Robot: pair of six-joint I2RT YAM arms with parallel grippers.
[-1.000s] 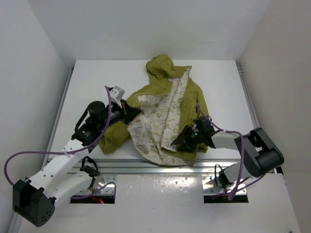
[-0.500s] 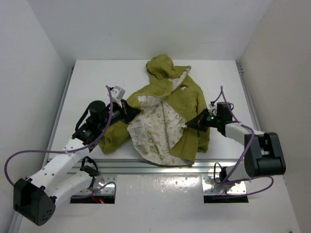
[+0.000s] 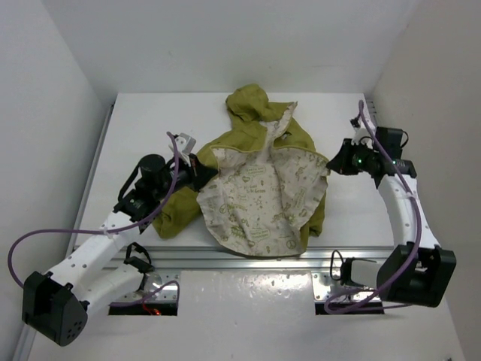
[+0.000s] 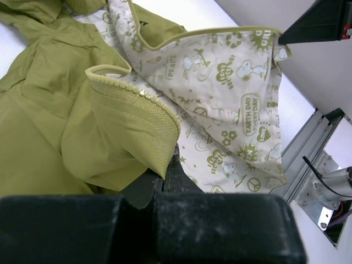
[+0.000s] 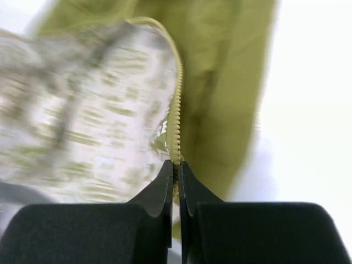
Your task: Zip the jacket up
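Lining (image 4: 220,88) reads "EARTH DAY EVERYDAY", "PEACE". Left fingers (image 4: 179,177) pinch jacket (image 4: 44,110) edge; right fingers (image 5: 158,190) pinch zipper (image 5: 176,110).

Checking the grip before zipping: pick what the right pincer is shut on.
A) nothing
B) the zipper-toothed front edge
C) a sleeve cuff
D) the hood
B: the right wrist view shows the right pincer clamped on the yellow-green zipper teeth edging the olive-green hooded fabric jacket.

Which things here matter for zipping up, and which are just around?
Job: jacket, zipper teeth, left fingers, right fingers, both shut on the jacket.
Just there: table, metal rail.
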